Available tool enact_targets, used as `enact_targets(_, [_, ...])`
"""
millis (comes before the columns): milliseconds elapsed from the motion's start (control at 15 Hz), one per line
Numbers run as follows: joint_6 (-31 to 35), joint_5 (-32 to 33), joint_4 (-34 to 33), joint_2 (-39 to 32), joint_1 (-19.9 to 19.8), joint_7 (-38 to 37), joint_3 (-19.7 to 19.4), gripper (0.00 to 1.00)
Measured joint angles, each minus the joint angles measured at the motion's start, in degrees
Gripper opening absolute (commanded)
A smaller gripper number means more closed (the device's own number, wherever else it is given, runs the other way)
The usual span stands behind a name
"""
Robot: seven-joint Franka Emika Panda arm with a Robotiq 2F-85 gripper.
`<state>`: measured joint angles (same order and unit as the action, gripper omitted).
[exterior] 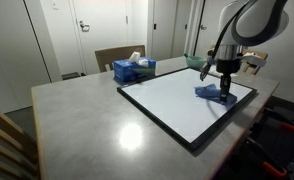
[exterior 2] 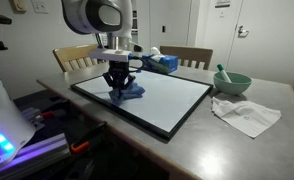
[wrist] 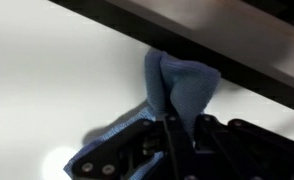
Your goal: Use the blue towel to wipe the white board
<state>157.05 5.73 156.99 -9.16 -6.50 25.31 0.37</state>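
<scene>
Grey tabletop [exterior: 77,115], plain room, closed doors behind. White board [exterior: 182,108] lies flat on it, with a tissue box [exterior: 134,69] near its far left corner. Gripper [exterior: 225,90] stands upright over the board's near edge, jaws pinched tight on the blue towel [exterior: 211,93], which is bunched and pressed to the white face. Wrist view: towel [wrist: 182,85] up against the black frame. Nearly all the bare board runs beyond the gripper, so the wipe likely heads that way.
</scene>
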Motion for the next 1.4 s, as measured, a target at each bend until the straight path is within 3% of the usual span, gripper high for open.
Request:
enact_targets(267, [0.0,-1.5,0.0,0.0,1.7,0.0,2.4,0.03])
enact_targets(333, [0.0,-1.6,0.0,0.0,2.2,0.0,2.8,0.12])
enact_targets(600, [0.1,-1.6,0.0,0.0,2.6,0.0,3.0,0.12])
enact_targets(667, [0.1,-1.6,0.0,0.0,2.6,0.0,3.0,0.03])
enact_targets(1067, [0.0,-1.9,-0.3,-0.1,3.5,-0.4,3.9,0.03])
enact_targets(1400, [-0.3,-3.3,-0.8,-0.1,7.5,-5.6,7.4,0.03])
